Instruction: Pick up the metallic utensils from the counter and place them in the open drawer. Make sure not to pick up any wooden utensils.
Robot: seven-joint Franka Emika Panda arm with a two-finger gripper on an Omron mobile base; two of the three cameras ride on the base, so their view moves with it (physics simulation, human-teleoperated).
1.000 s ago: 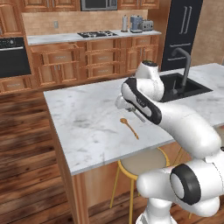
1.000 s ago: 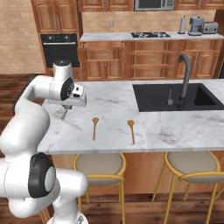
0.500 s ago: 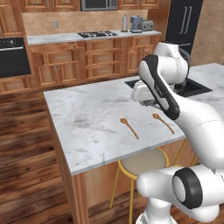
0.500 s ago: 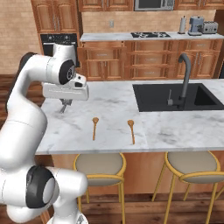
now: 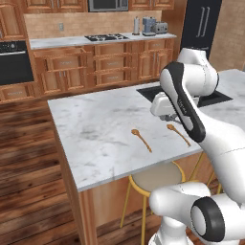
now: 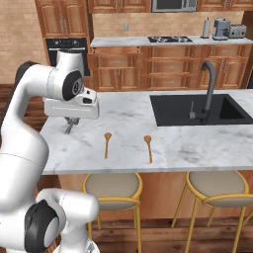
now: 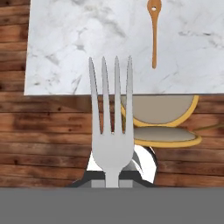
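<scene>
My gripper (image 6: 69,126) hangs over the left end of the marble counter (image 6: 128,118), shut on the silver fork (image 6: 67,128). In the hand view the fork (image 7: 110,127) stands tines-up between the fingers, above the counter (image 7: 78,39) edge and the wood floor. Two orange-brown wooden spoons (image 6: 106,143) (image 6: 148,147) lie side by side near the counter's front edge, and they show again as the spoons (image 5: 141,139) (image 5: 178,134). The open drawer (image 6: 116,51) juts from the back cabinets left of the stove. The knife is out of view.
A black sink (image 6: 197,108) with a faucet (image 6: 208,84) takes up the counter's right part. Yellow-rimmed stools (image 6: 112,185) (image 6: 217,184) stand under the front edge. A wall oven (image 6: 64,47) sits at the back left, and wood floor lies between island and cabinets.
The arm's elbow has swung up and back toward its base, uncovering the second spoon in the left base view. The hand keeps the fork and has risen slightly above the counter.
</scene>
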